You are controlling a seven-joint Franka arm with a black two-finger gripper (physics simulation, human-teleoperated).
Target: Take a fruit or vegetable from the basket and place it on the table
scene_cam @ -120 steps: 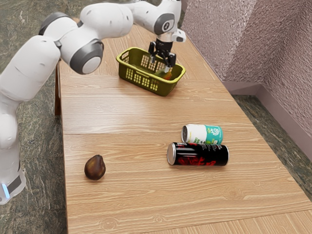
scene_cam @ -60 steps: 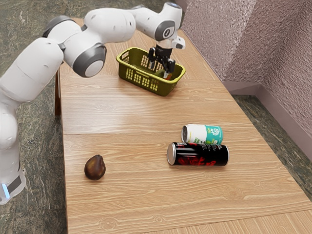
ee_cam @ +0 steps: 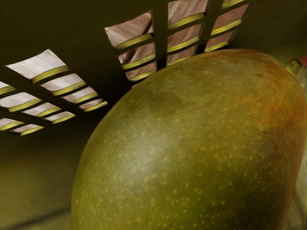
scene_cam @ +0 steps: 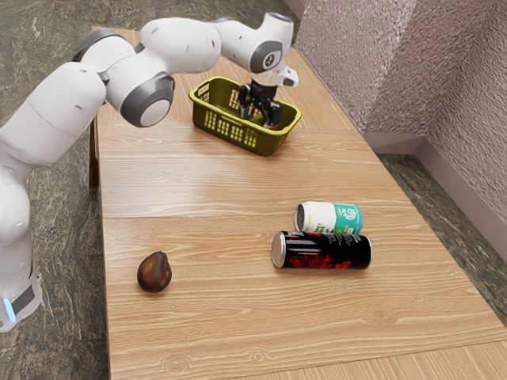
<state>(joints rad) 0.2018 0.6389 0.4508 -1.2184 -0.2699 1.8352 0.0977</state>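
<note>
Mango (ee_cam: 182, 148), green with yellow specks and a reddish blush near its stem, is inside the olive-green slatted basket (scene_cam: 272, 145), close beneath the gripper (scene_cam: 258, 117). Reading the exterior view as a clock face with twelve at its top, the arm (scene_cam: 178, 39) comes in from nine o'clock and reaches over the basket, its hand pointing down. The gripper sits low within the basket's rim, a little toward three o'clock from its middle. I cannot tell whether the fingers are spread or pinching the mango. The wrist view has the mango near the basket's pierced wall, with light coming through the slots. On the wooden table (scene_cam: 198, 332), a dark brown, pear-shaped fruit (scene_cam: 154, 273) lies at seven o'clock from the basket, well apart from it. Toward five o'clock from the basket are two cans on their sides: a black one with red markings (scene_cam: 321, 252) and, just beside it at about twelve o'clock, a white and teal one (scene_cam: 329, 217). The brown fruit is around nine o'clock from the black can.
</note>
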